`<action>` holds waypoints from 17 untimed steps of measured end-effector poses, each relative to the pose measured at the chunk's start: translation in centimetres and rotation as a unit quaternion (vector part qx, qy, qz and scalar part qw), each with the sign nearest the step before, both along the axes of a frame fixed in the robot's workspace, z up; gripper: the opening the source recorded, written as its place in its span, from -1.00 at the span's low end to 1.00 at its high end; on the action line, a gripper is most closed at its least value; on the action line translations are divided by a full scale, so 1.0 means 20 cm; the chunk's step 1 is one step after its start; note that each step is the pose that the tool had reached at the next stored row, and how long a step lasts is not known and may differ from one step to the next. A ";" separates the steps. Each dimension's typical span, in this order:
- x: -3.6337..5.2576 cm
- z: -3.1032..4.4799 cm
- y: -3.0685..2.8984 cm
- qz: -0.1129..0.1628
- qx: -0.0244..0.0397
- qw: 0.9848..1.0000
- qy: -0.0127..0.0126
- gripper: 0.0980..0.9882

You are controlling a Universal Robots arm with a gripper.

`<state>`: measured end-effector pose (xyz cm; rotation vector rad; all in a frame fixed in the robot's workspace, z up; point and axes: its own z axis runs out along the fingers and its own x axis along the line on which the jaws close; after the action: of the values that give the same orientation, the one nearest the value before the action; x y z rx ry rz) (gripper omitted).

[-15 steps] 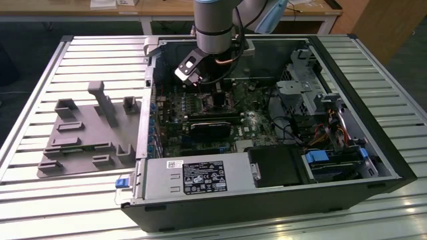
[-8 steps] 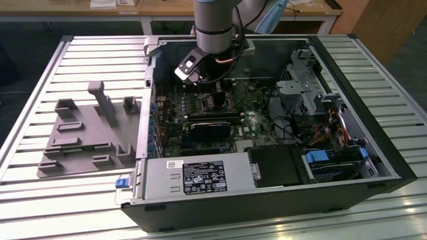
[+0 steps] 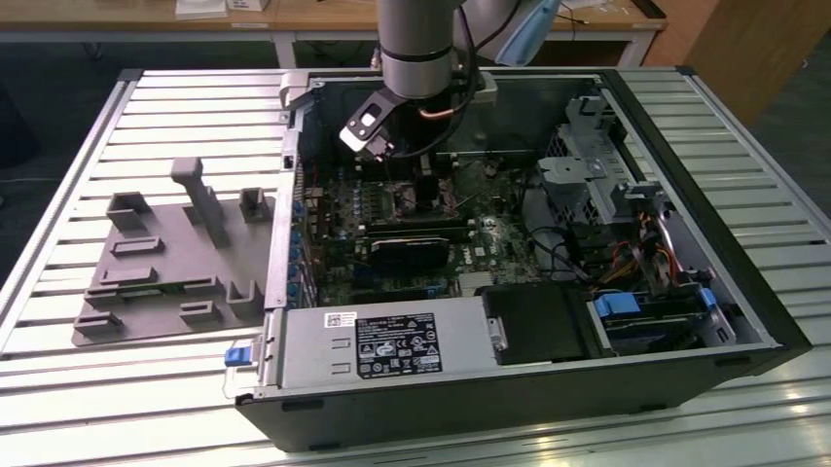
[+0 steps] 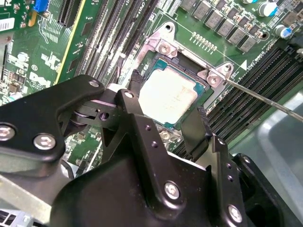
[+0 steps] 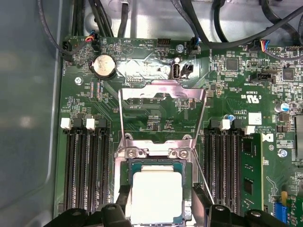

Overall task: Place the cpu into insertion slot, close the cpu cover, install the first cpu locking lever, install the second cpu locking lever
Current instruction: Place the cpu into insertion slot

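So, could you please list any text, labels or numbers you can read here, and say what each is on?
On the power supply label: print too small to read.
On the green circuit board: white lettering, too small to quote reliably.
On the cpu: no marking legible.
Nothing can be quoted with confidence.

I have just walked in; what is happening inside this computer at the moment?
A Universal Robots arm is reaching into an open computer case. Its end effector hangs low over the motherboard, open and straddling the cpu, which sits in the insertion slot. The cpu cover is folded back, not yet closed.
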<state>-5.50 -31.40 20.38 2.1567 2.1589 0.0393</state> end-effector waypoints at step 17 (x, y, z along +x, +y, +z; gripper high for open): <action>0.000 0.001 0.000 0.000 0.000 1.000 0.000 -0.81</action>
<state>-5.50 -31.40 20.41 2.1566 2.1590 0.0391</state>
